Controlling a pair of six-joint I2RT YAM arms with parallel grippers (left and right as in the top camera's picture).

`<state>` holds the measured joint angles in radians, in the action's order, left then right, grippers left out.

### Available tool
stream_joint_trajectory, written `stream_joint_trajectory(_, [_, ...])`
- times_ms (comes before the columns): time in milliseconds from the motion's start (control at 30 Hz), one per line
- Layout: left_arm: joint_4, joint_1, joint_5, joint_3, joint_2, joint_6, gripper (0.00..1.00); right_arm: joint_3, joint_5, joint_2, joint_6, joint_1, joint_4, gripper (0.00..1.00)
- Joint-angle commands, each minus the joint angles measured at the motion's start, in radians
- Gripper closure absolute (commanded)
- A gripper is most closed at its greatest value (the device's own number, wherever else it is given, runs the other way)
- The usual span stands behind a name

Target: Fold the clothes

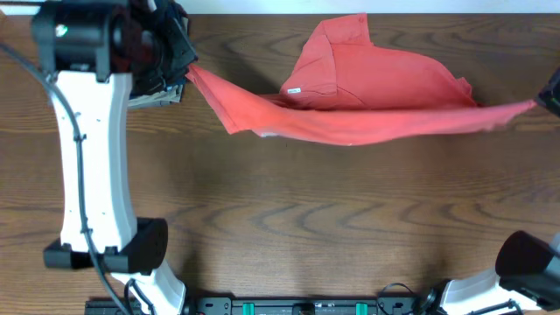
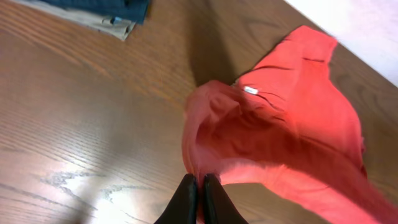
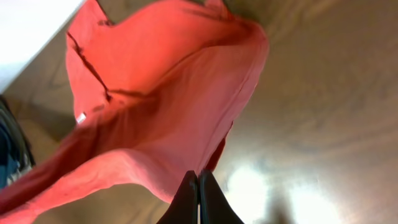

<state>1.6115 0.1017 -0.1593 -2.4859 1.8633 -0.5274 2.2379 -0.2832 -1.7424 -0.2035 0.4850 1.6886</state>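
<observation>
My left tool point(image 2: 198, 198) is clamped on the coral T-shirt point(image 1: 367, 92) toward the far-left corner of the counter point(image 1: 280, 227). The cloth stretches along the far edge to my right tool point(image 3: 198, 194), clamped too. Thin pinches: pull harder and a corner could slip free.

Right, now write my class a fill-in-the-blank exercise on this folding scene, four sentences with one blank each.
1. The T-shirt stretched over the table is coral-____ in colour.
2. The left gripper and the right gripper are both ____ on the T-shirt's edge.
3. The table has a brown ____-grain surface.
4. In the left wrist view, the folded garments lie in the upper ____ corner.

Missing words: red; shut; wood; left.
</observation>
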Motion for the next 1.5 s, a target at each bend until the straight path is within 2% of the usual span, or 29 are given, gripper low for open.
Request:
stream_joint_trajectory(0, [0.078,0.016,-0.009,0.045,-0.042,0.039,0.94,0.0,0.054,0.035,0.029,0.006,0.01,0.99])
stream_joint_trajectory(167, [0.078,0.035,0.026,0.176,-0.194,0.047,0.94,-0.083,0.078,0.118,0.029,0.006,0.01,0.99])
stream_joint_trajectory(467, [0.078,0.035,0.048,0.624,-0.428,0.043,0.94,-0.393,0.163,0.33,0.02,0.006,-0.009,0.99])
stream_joint_trajectory(667, [0.078,0.035,0.066,0.845,-0.541,-0.014,0.94,-0.562,0.304,0.45,-0.083,0.006,-0.03,0.99])
stream_joint_trajectory(1000, [0.078,0.035,0.035,1.02,-0.748,-0.036,0.94,-0.752,0.321,0.583,-0.12,0.006,-0.093,0.99])
stream_joint_trajectory(1100, [0.078,0.035,-0.018,1.067,-0.79,-0.048,0.94,-0.783,0.326,0.586,-0.139,0.006,-0.107,0.99])
stream_joint_trajectory(1400, [0.078,0.035,-0.036,1.204,-0.882,-0.099,0.94,-0.829,0.363,0.586,-0.164,0.006,-0.129,0.99])
stream_joint_trajectory(1433, [0.078,0.035,-0.041,1.211,-0.887,-0.099,0.94,-0.829,0.367,0.586,-0.164,0.006,-0.13,0.95])
stream_joint_trajectory(1467, [0.078,0.035,-0.043,1.218,-0.889,-0.099,0.9,-0.829,0.37,0.586,-0.163,0.006,-0.13,0.87])
